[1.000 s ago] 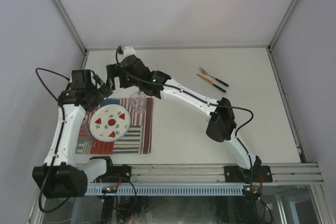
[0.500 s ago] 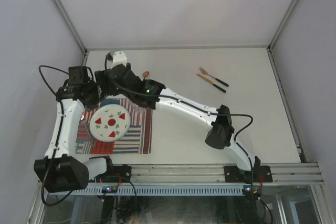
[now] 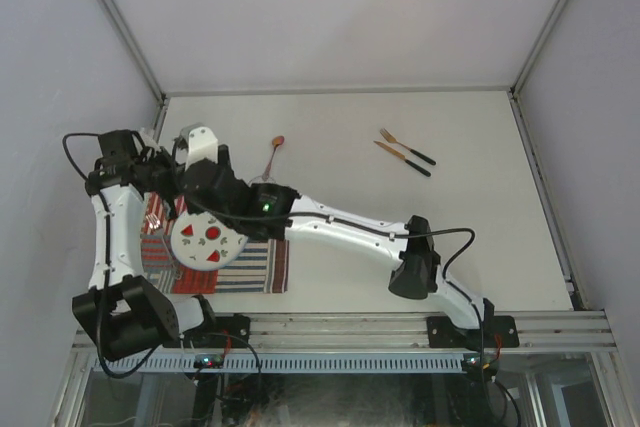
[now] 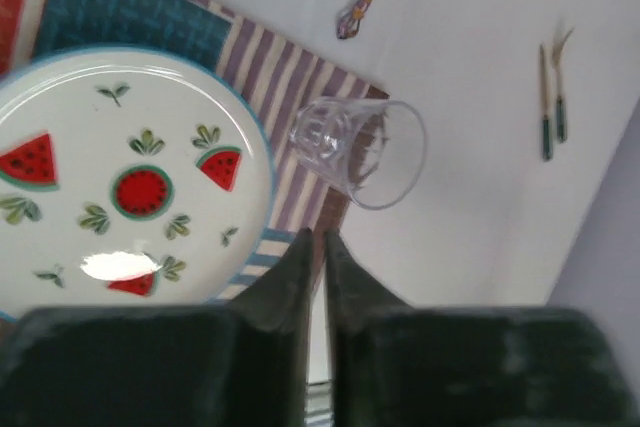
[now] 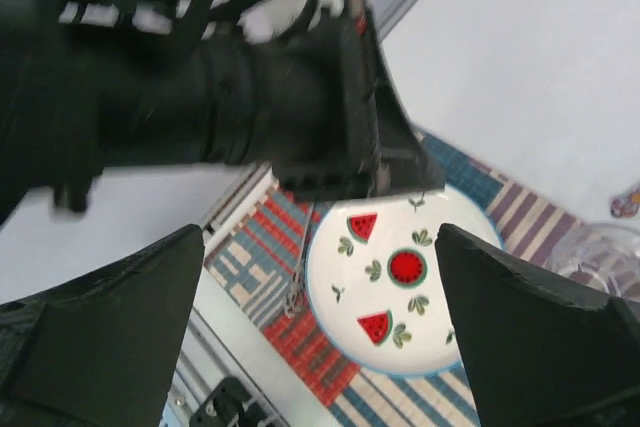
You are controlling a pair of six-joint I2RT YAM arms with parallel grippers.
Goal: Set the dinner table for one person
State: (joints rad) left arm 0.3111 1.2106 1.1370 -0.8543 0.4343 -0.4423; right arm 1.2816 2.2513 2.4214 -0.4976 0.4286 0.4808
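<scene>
Top view: dinner table (image 3: 450,237) is off-white and fills middle of frame. Watermelon plate (image 3: 208,237) on striped placemat (image 3: 262,272), near-left part of table. Spoon (image 3: 274,152), fork (image 3: 405,146), knife (image 3: 402,160) lie on bare tabletop farther back. Your right arm (image 3: 340,222) reaches across over placemat.
Left wrist: your left gripper (image 4: 317,247) is pinched nearly together, nothing between. Clear glass (image 4: 358,152) upright on placemat corner, just beside plate.
Right wrist: your right gripper (image 5: 315,247) is spread wide, holding nothing, above plate.

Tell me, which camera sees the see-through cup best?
The left wrist camera. It shows the whole glass, sharp, on the corner of the striped placemat beside the plate. The right wrist camera catches only a blurry bit at its edge; from above, the right arm mostly covers it.
</scene>
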